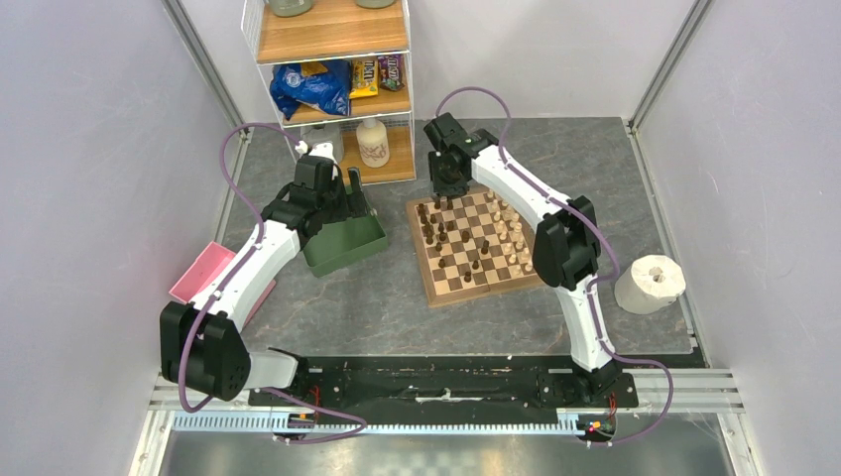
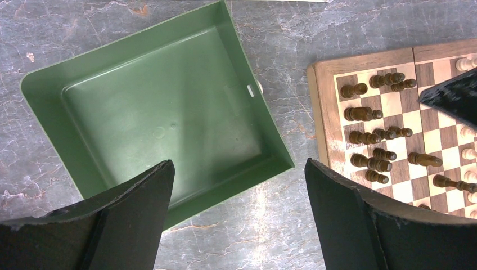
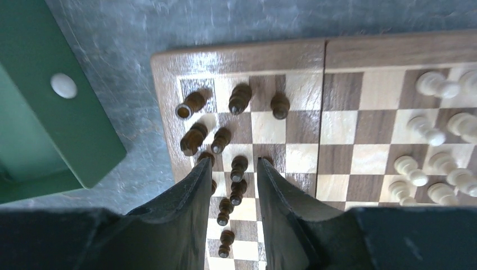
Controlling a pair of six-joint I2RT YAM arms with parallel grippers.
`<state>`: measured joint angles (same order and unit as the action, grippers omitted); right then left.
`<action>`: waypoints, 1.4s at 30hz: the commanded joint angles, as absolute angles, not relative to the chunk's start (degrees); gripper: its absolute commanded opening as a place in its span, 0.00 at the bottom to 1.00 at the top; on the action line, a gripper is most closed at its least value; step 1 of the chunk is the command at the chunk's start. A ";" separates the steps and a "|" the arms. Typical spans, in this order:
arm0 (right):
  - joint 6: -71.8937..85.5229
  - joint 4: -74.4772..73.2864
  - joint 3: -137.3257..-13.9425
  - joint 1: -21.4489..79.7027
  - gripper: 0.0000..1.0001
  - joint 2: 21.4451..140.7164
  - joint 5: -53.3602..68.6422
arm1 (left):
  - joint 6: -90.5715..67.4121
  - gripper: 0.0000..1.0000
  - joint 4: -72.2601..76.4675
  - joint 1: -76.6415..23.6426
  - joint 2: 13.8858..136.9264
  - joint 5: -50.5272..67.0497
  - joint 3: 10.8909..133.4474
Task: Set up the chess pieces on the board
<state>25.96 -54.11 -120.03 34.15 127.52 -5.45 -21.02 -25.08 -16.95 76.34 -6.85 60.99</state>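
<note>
dark chess pieces (image 3: 241, 98): crowded on the squares directly beneath and just ahead of the right jaws, in uneven files rather than two clean rows.
nearest piece: a dark pawn (image 3: 239, 167) stood upright in the gap between the right jaws' tips, apart from both.
rook: one dark figure (image 3: 191, 104), ahead and left of those tips, showed its hollow round top and stood upright.
pale chess pieces (image 3: 433, 84): clustered well to the right of the right jaws, toward the opposite side of the squares.
handling: judged light, stiff, smooth turned wood on small bases, so easy to topple or to squirt out of a pinch. best taken across the narrow stem below the head, coming straight down, since neighbours stood near on both sides.
board (image 3: 242, 56): lay flat under the right jaws, its wooden border just ahead of the tips.
right jaws: parted only a little, gripping nothing.
left jaws: spread wide and empty, hanging apart from the board, which lay off to their right.
green tray (image 2: 157, 129): sat between and ahead of the left jaws, its floor bare.
worktop (image 1: 357, 297): grey mottled surface carrying board and tray side by side.
progress: judged unfinished, the dark side needing straightening.
</note>
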 commanded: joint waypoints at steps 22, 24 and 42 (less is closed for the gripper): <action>21.90 -55.46 -136.78 32.54 0.44 139.96 -5.98 | -22.59 0.93 -22.50 -16.70 74.97 -6.12 61.08; 21.65 -55.82 -136.90 32.56 0.43 140.44 -5.48 | -22.58 0.93 -22.49 -16.70 75.10 -6.14 61.08; 21.53 -57.04 -136.54 32.56 0.34 141.02 -3.96 | -22.67 0.93 -22.41 -16.69 75.33 -5.74 61.26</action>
